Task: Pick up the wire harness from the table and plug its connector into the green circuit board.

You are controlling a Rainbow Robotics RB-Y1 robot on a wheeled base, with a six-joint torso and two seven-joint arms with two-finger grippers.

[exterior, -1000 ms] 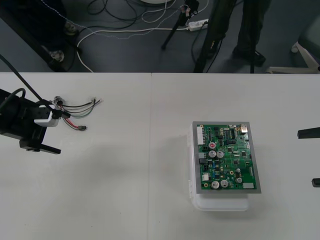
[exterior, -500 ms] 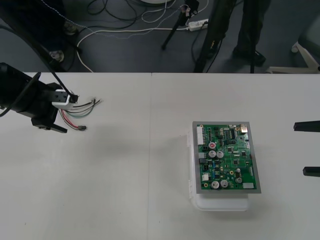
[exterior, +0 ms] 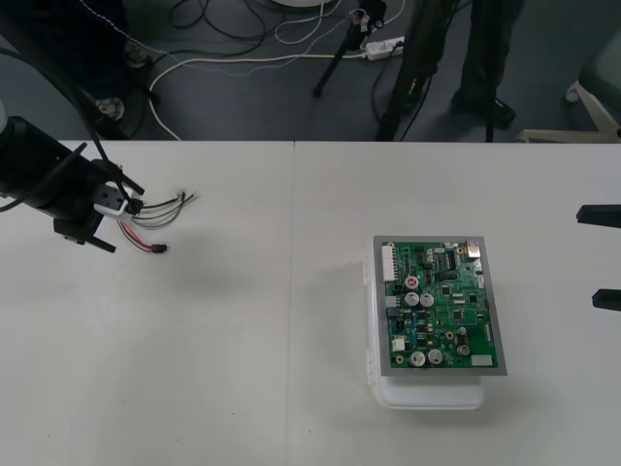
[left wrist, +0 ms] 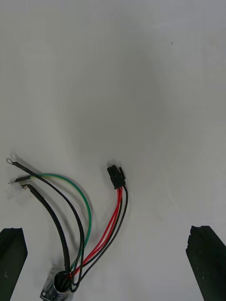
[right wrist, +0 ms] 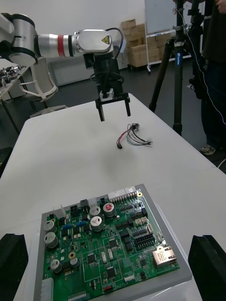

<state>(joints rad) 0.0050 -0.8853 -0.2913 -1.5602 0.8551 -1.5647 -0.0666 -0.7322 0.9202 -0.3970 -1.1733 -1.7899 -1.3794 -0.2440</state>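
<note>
L gripper is swinging in vs 1 s ago, hovering open w/ harness lying on table between its fingers, plug ahead; R gripper moving, open, board well off it.

Silver, cylindrical-linked left arm: one red ring, thin black cable looping at the wrist. Black boxy left gripper: white block at its base, slim black fingers. At 3 o'clock, right gripper: blunt black fingers.

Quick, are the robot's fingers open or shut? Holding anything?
Left gripper: fingers open over the wire harness, holding nothing.
Right gripper: fingers open, holding nothing.
</note>
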